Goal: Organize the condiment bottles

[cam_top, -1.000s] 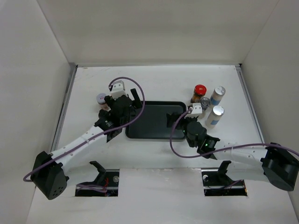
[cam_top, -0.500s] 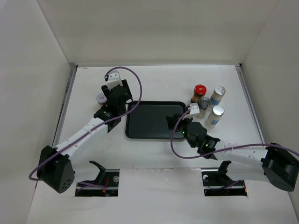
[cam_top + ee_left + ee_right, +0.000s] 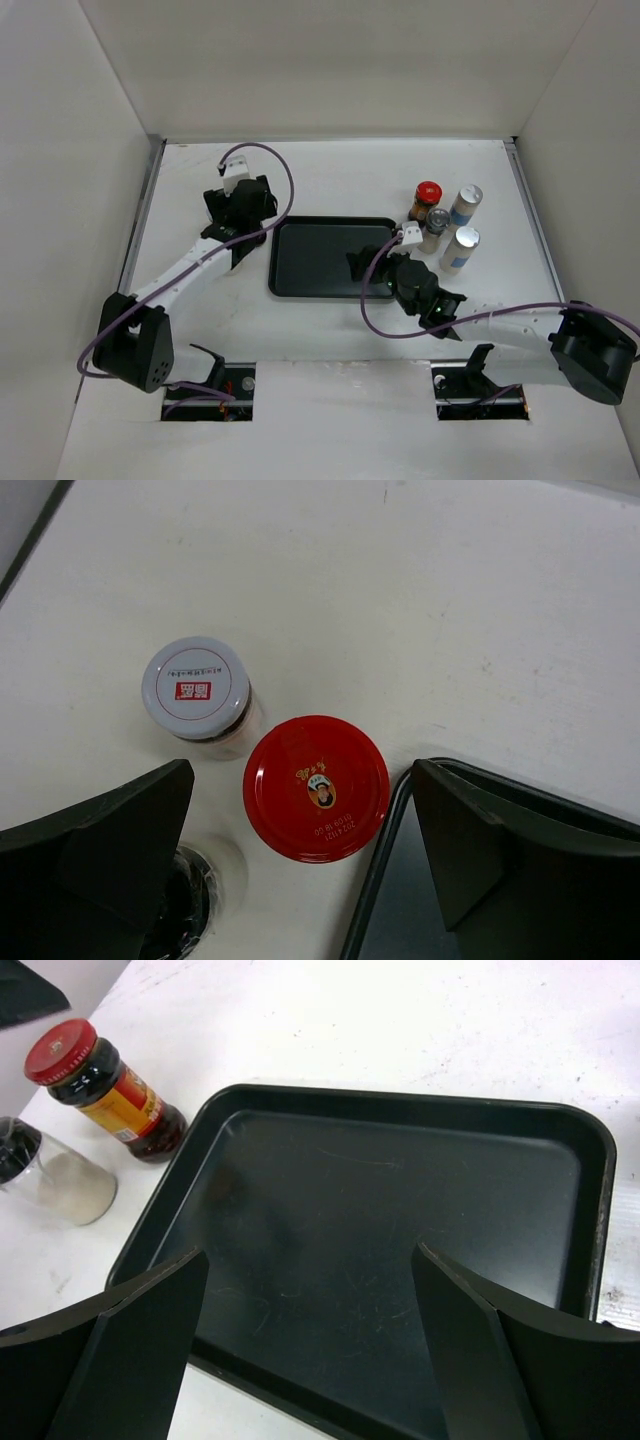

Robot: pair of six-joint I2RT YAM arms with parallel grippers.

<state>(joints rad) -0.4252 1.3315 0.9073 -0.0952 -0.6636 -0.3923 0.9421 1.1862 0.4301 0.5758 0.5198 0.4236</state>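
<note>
Left wrist view: the left pincer (image 3: 302, 775) stands wide open and empty, a red-capped jar (image 3: 316, 788) between its jaws, a white-lidded jar (image 3: 196, 687) at its 10 o'clock, the tray (image 3: 385, 900) at 4 o'clock. It is probably glass: stiff, smooth, heavy, breakable; I would grip the cap sides. The right pincer (image 3: 310, 1260), open and empty, hovers over the tray. Only the top view shows four bottles (image 3: 436, 218) at the tray's 2 o'clock.

Left arm (image 3: 185, 277), right arm (image 3: 505, 322): white links, black joints, black bases. Purple cable (image 3: 263, 148) loops off each wrist. Fingers (image 3: 95, 830) matte black, wedge-shaped.
</note>
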